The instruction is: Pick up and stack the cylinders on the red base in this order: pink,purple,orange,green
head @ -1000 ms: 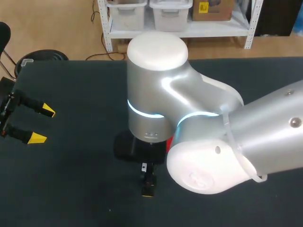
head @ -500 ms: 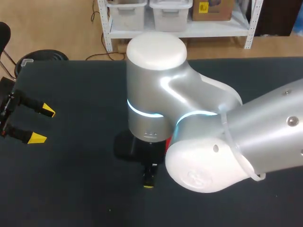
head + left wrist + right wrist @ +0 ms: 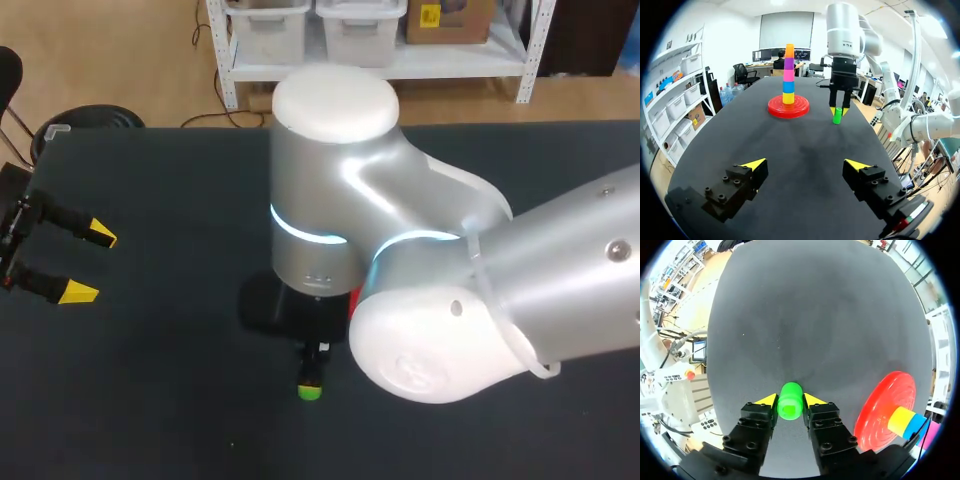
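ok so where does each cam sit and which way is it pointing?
Head view: fixed above and behind, looking down on the table; right arm fills the middle, left gripper at the left edge.
Left wrist view: on that wrist, looking across the table past its open fingers at the red base.
Right wrist view: on that wrist, looking down at the table; its fingers shut on the green cylinder.
Shared: all three show the green cylinder.

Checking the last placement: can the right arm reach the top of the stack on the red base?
Probably yes. The topmost orange cylinder over the round red base stands uncovered. The right gripper, shut on the green cylinder, is just beside the base, and the open left gripper is well away.
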